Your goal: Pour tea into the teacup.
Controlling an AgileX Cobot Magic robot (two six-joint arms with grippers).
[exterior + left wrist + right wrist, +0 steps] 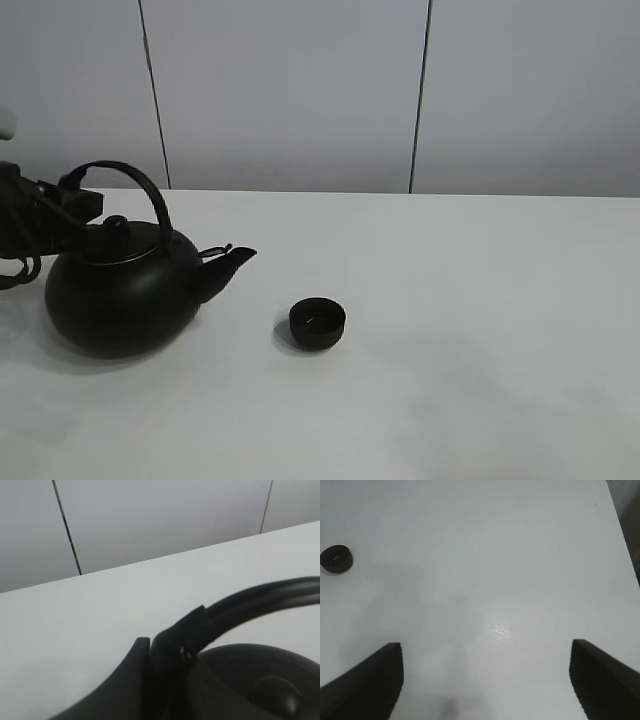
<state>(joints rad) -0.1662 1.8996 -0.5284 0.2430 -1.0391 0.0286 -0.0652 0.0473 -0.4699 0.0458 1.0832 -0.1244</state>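
The big round black kettle (120, 290) stands upright on the white table at the left, its spout (232, 262) pointing right towards the teacup. The teacup (317, 322) is a tiny matte-black bowl a short way right of the spout; it also shows in the right wrist view (336, 559). My left gripper (78, 198) is shut on the left end of the kettle's arched handle (140, 185). The left wrist view shows the gripper (160, 650) clamped on the handle (250, 602) above the lid (270, 690). My right gripper (485, 649) is open and empty above bare table, far from the cup.
The white table (480, 300) stretches to the right of the cup. A grey panelled wall (300, 90) stands behind the table's far edge. The right arm is out of the exterior view. The table's edge (620, 525) shows in the right wrist view.
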